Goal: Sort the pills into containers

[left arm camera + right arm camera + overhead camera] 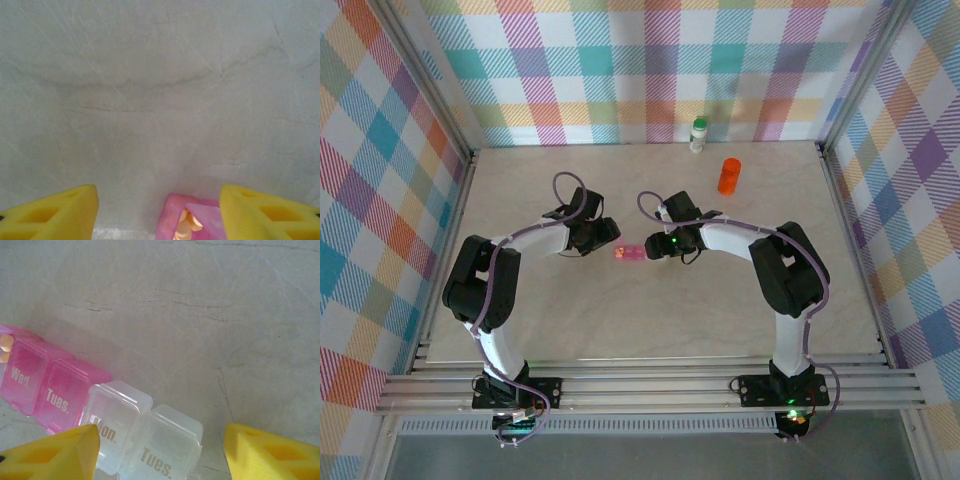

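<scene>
A pink see-through pill organiser (628, 253) lies mid-table between my two grippers. In the left wrist view one of its compartments (172, 220) has its lid up, with pale orange round pills (186, 226) inside. My left gripper (157, 200) is open; the pink box sits just inside the right-hand finger (265, 215), far from the other finger. My right gripper (161, 432) is open over clear compartments marked "Mon." and "Tues." (160, 440), which adjoin the pink "Wed." and "Tues." cells (50, 385). An orange vial (729, 175) and a white bottle with a green cap (698, 133) stand upright at the back right.
Checked walls enclose the pale marble-patterned table (520, 190) on three sides. Both arms (485, 285) curve inward from their bases at the near edge, and their wrists nearly meet at the centre.
</scene>
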Robot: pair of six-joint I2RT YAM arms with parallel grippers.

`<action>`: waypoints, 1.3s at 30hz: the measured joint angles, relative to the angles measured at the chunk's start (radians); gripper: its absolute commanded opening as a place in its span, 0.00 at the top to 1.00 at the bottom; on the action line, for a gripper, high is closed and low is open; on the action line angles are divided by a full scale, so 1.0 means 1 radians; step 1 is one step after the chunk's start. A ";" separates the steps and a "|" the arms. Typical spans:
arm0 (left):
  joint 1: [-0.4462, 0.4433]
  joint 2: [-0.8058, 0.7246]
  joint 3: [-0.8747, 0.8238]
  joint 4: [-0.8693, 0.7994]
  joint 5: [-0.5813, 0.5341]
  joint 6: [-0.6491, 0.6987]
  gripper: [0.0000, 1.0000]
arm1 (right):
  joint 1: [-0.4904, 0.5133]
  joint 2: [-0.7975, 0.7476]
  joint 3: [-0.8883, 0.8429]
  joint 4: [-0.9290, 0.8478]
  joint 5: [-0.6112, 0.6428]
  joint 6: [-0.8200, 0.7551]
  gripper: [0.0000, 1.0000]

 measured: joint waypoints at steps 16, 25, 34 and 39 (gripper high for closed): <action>-0.027 -0.038 -0.059 -0.010 0.054 0.002 0.44 | 0.000 0.000 0.000 0.000 0.000 -0.018 0.33; -0.028 -0.001 -0.081 0.052 0.079 -0.002 0.51 | 0.000 0.000 0.000 0.000 0.000 -0.023 0.33; -0.020 0.070 -0.068 0.201 0.120 -0.022 0.72 | 0.000 0.002 0.001 -0.002 0.000 -0.031 0.33; -0.019 0.058 -0.100 0.257 0.117 -0.021 0.74 | 0.000 0.007 0.006 -0.002 -0.003 -0.030 0.33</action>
